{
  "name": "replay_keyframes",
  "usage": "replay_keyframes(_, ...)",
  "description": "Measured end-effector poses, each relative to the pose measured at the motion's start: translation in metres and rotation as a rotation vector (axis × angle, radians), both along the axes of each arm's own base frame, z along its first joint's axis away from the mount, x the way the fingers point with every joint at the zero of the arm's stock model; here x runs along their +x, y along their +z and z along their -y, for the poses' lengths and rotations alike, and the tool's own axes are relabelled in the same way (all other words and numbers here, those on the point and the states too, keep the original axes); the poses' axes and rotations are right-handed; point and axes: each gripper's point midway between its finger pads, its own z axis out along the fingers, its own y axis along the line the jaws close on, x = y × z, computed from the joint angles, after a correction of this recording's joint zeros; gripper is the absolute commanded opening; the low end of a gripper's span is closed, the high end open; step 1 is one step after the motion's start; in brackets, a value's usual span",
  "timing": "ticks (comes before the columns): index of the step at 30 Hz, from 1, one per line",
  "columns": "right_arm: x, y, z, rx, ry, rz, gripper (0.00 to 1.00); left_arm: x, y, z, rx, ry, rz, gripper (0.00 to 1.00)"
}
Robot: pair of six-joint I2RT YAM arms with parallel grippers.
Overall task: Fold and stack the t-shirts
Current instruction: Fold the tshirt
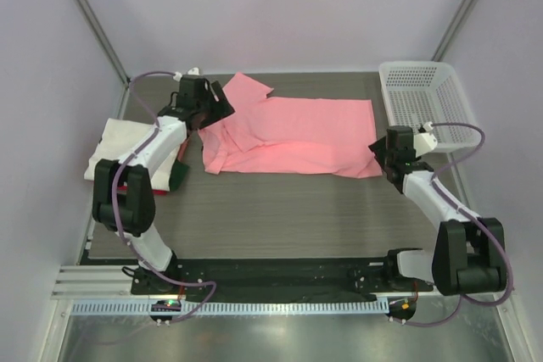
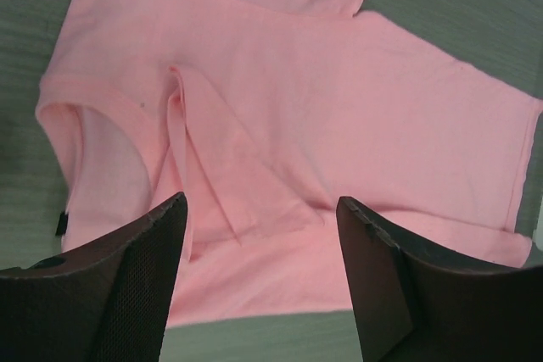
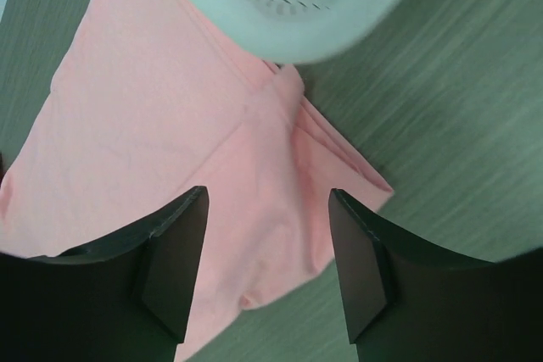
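The salmon-pink t-shirt (image 1: 293, 135) lies spread and partly folded across the middle of the table, one sleeve pointing to the far left. My left gripper (image 1: 217, 109) is open and empty above its collar end (image 2: 339, 108). In the left wrist view its gripper (image 2: 261, 199) hovers over a creased fold. My right gripper (image 1: 379, 155) is open and empty over the shirt's right hem corner (image 3: 153, 99). In the right wrist view its gripper (image 3: 267, 192) is above that bunched corner. A folded white t-shirt (image 1: 114, 143) lies at the left edge. A red sliver (image 1: 127, 185) shows under it.
The white mesh basket (image 1: 424, 95) stands at the back right, and its rim (image 3: 288, 6) is close to the shirt's corner. A dark green piece (image 1: 180, 174) pokes out by the white stack. The left arm crosses over that stack.
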Motion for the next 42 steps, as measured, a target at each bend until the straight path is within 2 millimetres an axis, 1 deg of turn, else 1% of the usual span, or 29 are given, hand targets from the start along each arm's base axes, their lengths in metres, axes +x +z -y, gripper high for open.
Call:
replay_keyframes(1,-0.009,0.002,0.0,0.008,-0.008,0.019,0.61,-0.011,0.0,-0.002,-0.006,-0.002,-0.001,0.72)
replay_keyframes(4,-0.032,0.0,0.001,0.036,-0.031,0.05,0.56,-0.041,0.002,-0.007,-0.027,0.004,-0.004,0.72)
replay_keyframes(6,-0.045,-0.009,0.001,0.055,-0.046,0.05,0.55,-0.061,0.004,-0.011,-0.043,0.012,0.01,0.72)
replay_keyframes(8,-0.054,-0.021,0.001,0.067,-0.059,0.032,0.54,-0.077,0.001,-0.015,-0.057,0.024,0.014,0.72)
replay_keyframes(9,-0.059,-0.028,0.001,0.073,-0.064,0.018,0.54,-0.087,-0.003,-0.017,-0.061,0.031,0.008,0.71)
replay_keyframes(11,-0.063,-0.039,0.001,0.079,-0.074,-0.011,0.52,-0.099,-0.012,-0.021,-0.063,0.048,-0.006,0.72)
replay_keyframes(14,-0.062,-0.055,0.0,0.089,-0.082,-0.05,0.5,-0.114,-0.035,-0.028,-0.055,0.073,-0.051,0.71)
replay_keyframes(17,-0.058,-0.071,-0.002,0.1,-0.092,-0.082,0.5,-0.123,-0.05,-0.03,-0.051,0.086,-0.084,0.71)
replay_keyframes(19,-0.048,-0.069,-0.002,0.105,-0.095,-0.065,0.49,-0.126,-0.056,-0.031,-0.049,0.088,-0.098,0.71)
replay_keyframes(20,-0.045,-0.069,-0.003,0.106,-0.094,-0.062,0.47,-0.127,-0.057,-0.031,-0.049,0.088,-0.101,0.71)
replay_keyframes(21,-0.04,-0.07,-0.002,0.104,-0.098,-0.058,0.36,-0.127,-0.058,-0.031,-0.049,0.088,-0.1,0.71)
replay_keyframes(22,-0.038,-0.07,-0.002,0.103,-0.101,-0.057,0.29,-0.127,-0.059,-0.031,-0.049,0.088,-0.101,0.71)
replay_keyframes(23,-0.037,-0.072,-0.001,0.101,-0.103,-0.061,0.13,-0.128,-0.059,-0.031,-0.049,0.088,-0.099,0.7)
replay_keyframes(25,-0.037,-0.074,0.0,0.097,-0.114,-0.067,0.03,-0.128,-0.061,-0.031,-0.049,0.088,-0.098,0.71)
replay_keyframes(29,-0.04,-0.073,0.006,0.08,-0.137,-0.067,0.01,-0.135,-0.074,-0.033,-0.042,0.089,-0.122,0.7)
replay_keyframes(33,-0.039,-0.061,0.011,0.064,-0.143,-0.034,0.01,-0.144,-0.086,-0.035,-0.03,0.087,-0.152,0.69)
replay_keyframes(35,-0.039,-0.055,0.012,0.058,-0.14,-0.017,0.01,-0.147,-0.09,-0.037,-0.023,0.091,-0.158,0.66)
replay_keyframes(36,-0.039,-0.053,0.012,0.055,-0.139,-0.009,0.01,-0.147,-0.091,-0.038,-0.019,0.091,-0.16,0.62)
replay_keyframes(38,-0.041,-0.053,0.012,0.054,-0.138,-0.007,0.01,-0.147,-0.093,-0.04,-0.006,0.095,-0.161,0.59)
replay_keyframes(40,-0.045,-0.058,0.012,0.053,-0.138,-0.014,0.01,-0.146,-0.097,-0.042,0.012,0.095,-0.164,0.58)
replay_keyframes(41,-0.047,-0.061,0.013,0.053,-0.137,-0.02,0.01,-0.146,-0.1,-0.042,0.021,0.094,-0.17,0.59)
replay_keyframes(42,-0.049,-0.063,0.013,0.052,-0.138,-0.026,0.01,-0.146,-0.106,-0.042,0.033,0.091,-0.183,0.64)
